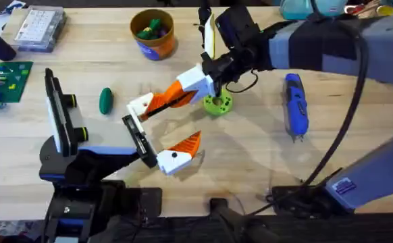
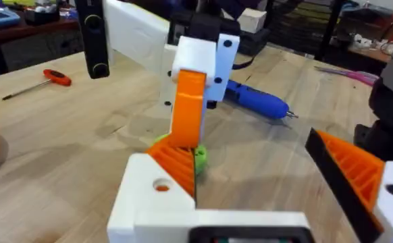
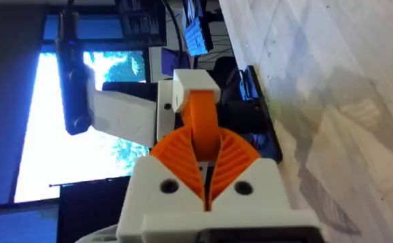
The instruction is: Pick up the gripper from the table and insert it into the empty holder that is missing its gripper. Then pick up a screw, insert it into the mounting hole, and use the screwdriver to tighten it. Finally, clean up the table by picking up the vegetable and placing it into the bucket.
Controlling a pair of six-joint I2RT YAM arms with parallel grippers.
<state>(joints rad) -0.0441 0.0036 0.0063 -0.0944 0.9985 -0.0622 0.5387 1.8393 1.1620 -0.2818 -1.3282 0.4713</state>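
My right gripper [image 1: 181, 94] [image 3: 206, 169] is shut on nothing. The gripper's far end meets the orange-fingered white holder [image 1: 140, 106] [image 2: 152, 196] on my left arm. My left gripper [image 1: 161, 131] is open, its other bracket carrying an orange finger [image 1: 186, 144] [image 2: 352, 169]. In the left wrist view the orange gripper [image 2: 176, 158] lies against the holder's tip. The dark green vegetable [image 1: 106, 100] lies on the table [image 1: 250, 155], left of both grippers. Behind it stands the orange-brown bucket [image 1: 152, 34] with small toys inside.
A blue screwdriver [image 1: 295, 104] [image 2: 257, 101] lies to the right. A lime-green disc [image 1: 218, 103] sits under the right gripper. A clear parts box [image 1: 41, 27] and a green tray [image 1: 4, 81] stand at the far left. A red-handled tool [image 2: 55, 77] lies farther off.
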